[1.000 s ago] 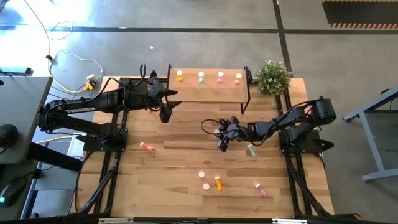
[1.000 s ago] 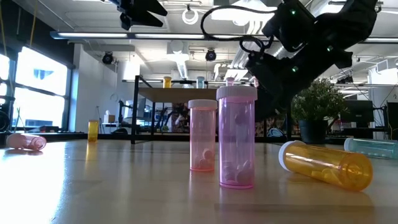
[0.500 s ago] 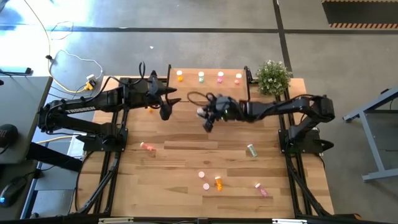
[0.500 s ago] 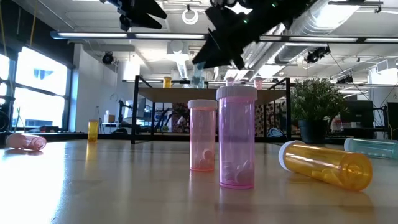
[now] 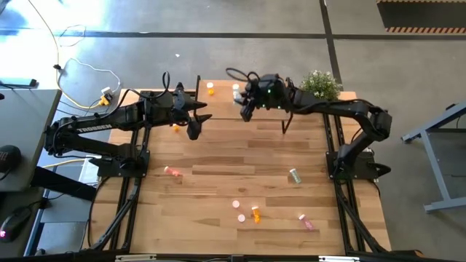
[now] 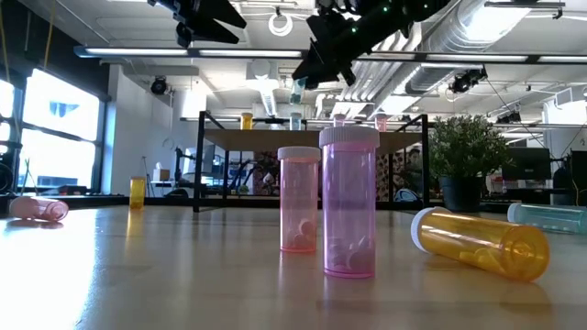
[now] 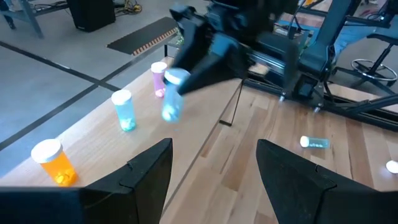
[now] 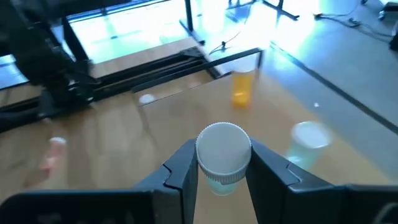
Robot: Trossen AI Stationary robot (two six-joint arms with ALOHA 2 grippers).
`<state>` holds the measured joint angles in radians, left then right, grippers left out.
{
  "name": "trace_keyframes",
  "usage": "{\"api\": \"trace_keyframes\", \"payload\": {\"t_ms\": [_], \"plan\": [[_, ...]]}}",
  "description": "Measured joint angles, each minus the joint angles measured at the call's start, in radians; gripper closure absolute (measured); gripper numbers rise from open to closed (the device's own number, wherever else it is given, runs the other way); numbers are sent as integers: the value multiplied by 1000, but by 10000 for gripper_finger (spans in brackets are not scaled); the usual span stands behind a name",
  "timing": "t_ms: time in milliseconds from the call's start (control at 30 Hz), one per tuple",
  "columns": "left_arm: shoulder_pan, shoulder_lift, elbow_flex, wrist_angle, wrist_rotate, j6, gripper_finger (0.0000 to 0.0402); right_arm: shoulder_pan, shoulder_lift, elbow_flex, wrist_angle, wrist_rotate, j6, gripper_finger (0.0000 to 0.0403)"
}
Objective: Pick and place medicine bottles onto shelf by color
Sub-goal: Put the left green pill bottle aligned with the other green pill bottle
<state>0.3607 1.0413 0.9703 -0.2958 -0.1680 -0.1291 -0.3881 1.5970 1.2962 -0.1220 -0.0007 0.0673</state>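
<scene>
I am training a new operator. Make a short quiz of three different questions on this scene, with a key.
1. True or false: the right tool holds a pale green bottle.
2. How many bottles stand on the shelf in the high view? A) two B) four C) six
3. Fill in: the left tool is ____, holding nothing.

Key:
1. True; it is shut on that bottle, above the shelf.
2. B: an orange bottle, a green one and two pink ones.
3. Open.

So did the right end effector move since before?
Yes. The right end effector, holding a green bottle, went from mid-table up to the shelf.
</scene>
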Motion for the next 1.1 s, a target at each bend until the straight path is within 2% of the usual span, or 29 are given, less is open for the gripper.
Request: {"api": "trace_keyframes", "payload": {"t_ms": [200, 400, 600, 1100], "plan": [[0, 0, 0, 0, 0, -2, 179, -63, 1, 44, 4, -82, -9, 304], [0, 0, 0, 0, 0, -1, 179, -58, 35, 128, -90, -88, -49, 304], [0, 0, 0, 1, -1, 1, 179, -55, 80, 129, -178, -105, -49, 304], [0, 0, 0, 0, -27, 1, 179, -43, 151, 130, -180, -121, -89, 304]]}}
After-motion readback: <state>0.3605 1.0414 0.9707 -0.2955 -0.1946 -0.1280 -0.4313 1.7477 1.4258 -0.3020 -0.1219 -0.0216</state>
